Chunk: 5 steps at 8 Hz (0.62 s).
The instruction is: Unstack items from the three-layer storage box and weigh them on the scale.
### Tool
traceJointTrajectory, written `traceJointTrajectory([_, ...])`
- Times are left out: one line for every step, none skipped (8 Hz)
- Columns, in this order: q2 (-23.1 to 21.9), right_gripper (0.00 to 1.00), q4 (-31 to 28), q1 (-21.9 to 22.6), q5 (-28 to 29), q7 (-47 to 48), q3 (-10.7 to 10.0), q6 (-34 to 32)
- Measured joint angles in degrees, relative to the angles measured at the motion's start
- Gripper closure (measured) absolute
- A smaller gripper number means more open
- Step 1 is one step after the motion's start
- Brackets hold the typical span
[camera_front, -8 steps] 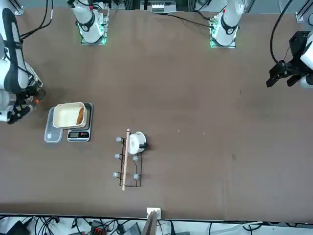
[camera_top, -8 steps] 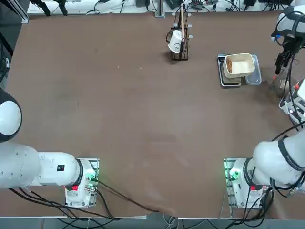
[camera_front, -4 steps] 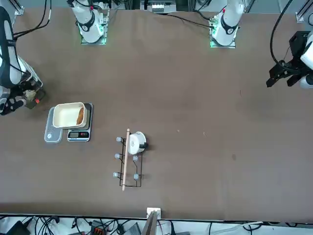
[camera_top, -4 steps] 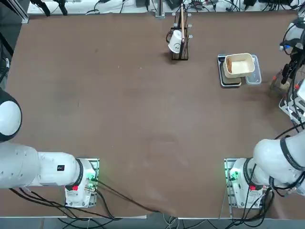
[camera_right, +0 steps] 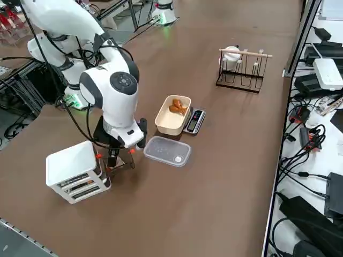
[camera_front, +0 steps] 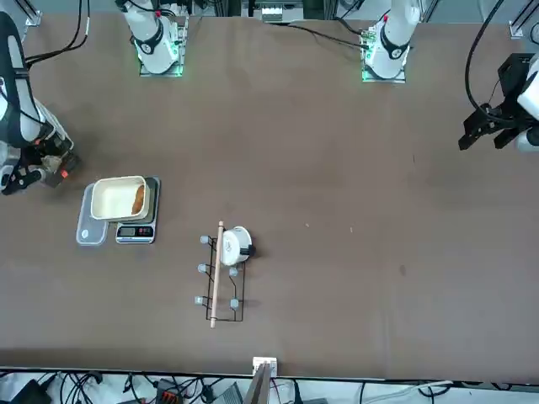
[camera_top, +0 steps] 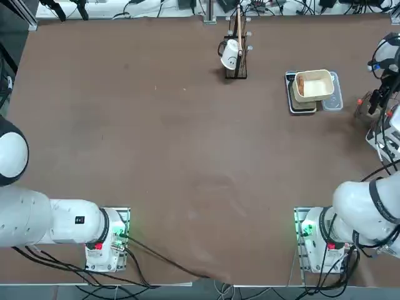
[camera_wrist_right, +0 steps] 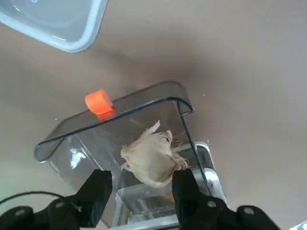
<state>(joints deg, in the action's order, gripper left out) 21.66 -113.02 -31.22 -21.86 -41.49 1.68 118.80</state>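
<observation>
1. The right tool (camera_wrist_right: pixel 141 189) hangs over a pulled-out clear drawer (camera_wrist_right: pixel 120 143) of the storage box (camera_right: pixel 75 171), at the robot's right edge of the counter (camera_top: pixel 156 156). Its fingers are spread apart, one on each side of a pale tan, papery lump (camera_wrist_right: pixel 152 160) sitting in the drawer. I can't say they're touching it, so I'd call it released, holding nothing.

2. My guess at why the drawer is slid out: so the tool can come at it from above. The orange knob (camera_wrist_right: pixel 100 102) on its front looks like the handle.

3. The scale (camera_right: pixel 194 120) sits near the box, toward the middle of the counter, with a cream tub (camera_right: pixel 172 114) on top of it. An orange-brown piece (camera_right: pixel 178 107) is already in the tub, so it looks like food gets weighed in there rather than straight on the scale.

4. A clear lid (camera_right: pixel 167 151) lies flat between the box and the tub, probably parked there to keep the tub open.

5. A black wire rack (camera_right: pixel 242 67) with a white cup on it stands well apart, not part of this.
</observation>
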Motion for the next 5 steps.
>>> traceJointTrajectory([0.1,0.22,-0.6,-0.1,-0.9,0.5,0.0,0.8])
traceJointTrajectory([0.2,0.22,-1.1,-0.2,-1.1,0.8,0.0,1.8])
traceJointTrajectory([0.4,0.22,-1.7,-0.4,-1.1,1.1,0.0,2.9])
traceJointTrajectory([0.4,0.24,-2.4,-0.5,-1.1,2.0,0.0,3.5])
traceJointTrajectory([0.4,0.26,-2.8,-0.5,-1.2,3.3,0.1,3.8])
